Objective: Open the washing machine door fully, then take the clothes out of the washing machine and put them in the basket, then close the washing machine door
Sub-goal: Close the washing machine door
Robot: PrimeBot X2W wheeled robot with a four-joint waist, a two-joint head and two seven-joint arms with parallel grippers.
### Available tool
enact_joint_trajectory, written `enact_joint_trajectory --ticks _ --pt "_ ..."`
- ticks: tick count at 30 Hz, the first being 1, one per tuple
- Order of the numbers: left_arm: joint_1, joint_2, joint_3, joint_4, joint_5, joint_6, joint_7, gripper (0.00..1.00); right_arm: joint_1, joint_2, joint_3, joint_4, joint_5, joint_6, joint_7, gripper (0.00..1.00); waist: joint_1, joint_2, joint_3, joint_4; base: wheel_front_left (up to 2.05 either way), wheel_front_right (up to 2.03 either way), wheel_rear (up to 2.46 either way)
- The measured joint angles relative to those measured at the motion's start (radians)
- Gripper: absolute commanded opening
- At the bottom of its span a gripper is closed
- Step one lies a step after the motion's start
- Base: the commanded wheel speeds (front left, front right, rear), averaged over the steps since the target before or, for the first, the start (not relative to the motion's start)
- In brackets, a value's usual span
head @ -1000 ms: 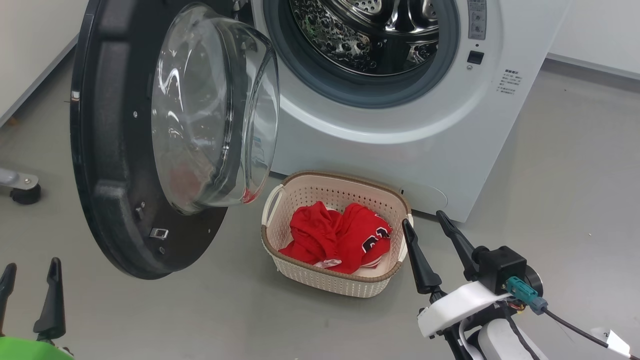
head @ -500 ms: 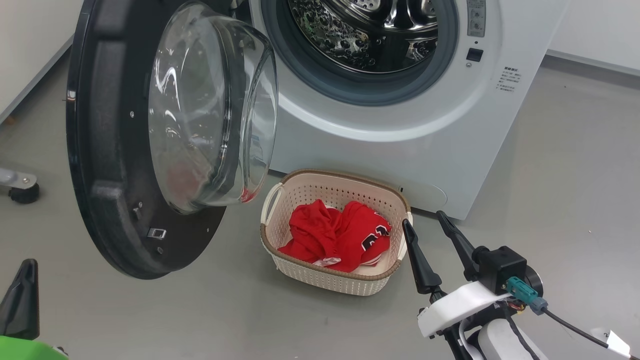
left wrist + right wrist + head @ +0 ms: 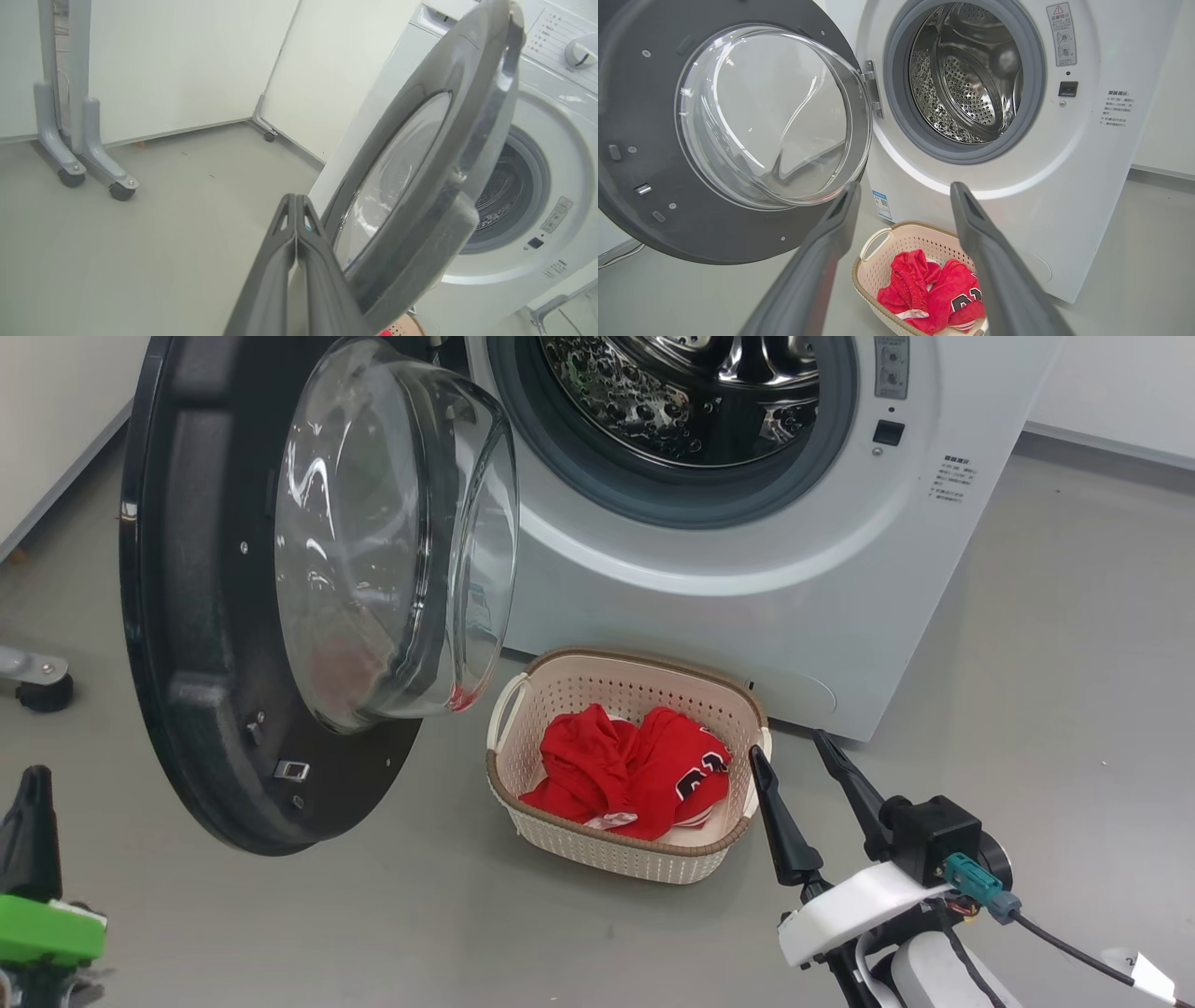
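Observation:
The washing machine (image 3: 747, 597) stands with its door (image 3: 187, 616) swung out to the left, glass bowl facing the drum (image 3: 971, 79), which shows bare steel. On the floor before the machine, the cream basket (image 3: 625, 854) holds the red clothes (image 3: 625, 775). My left gripper (image 3: 33, 803) is shut on nothing at the lower left, below the door's rim. In the left wrist view its closed fingers (image 3: 295, 200) point past the door's outer edge (image 3: 444, 186). My right gripper (image 3: 786, 744) hangs open just right of the basket, aimed over the clothes (image 3: 934, 294).
A grey wheeled stand (image 3: 79, 140) stands by the white wall to the left, one caster (image 3: 37, 686) near the door. Grey floor spreads around the basket and to the machine's right.
My left gripper's fingers have come together from open and shifted a little left and up. The right arm, basket and door stay put; the head view drifted slightly.

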Motion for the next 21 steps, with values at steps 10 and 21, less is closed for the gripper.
enact_joint_trajectory --ticks 10,21 --pt "-0.103 -0.089 0.146 0.054 -0.426 0.004 0.206 0.00 -0.001 0.000 0.018 0.001 0.000 -0.001 0.000 1.00 0.0000 0.0000 0.014 -0.007 0.00 0.00 0.00" --pt "-0.217 -0.158 0.254 0.106 -0.761 0.179 0.425 0.00 -0.004 0.000 0.010 0.001 0.000 -0.001 0.000 1.00 0.0000 0.0000 0.028 -0.019 0.00 0.00 0.00"
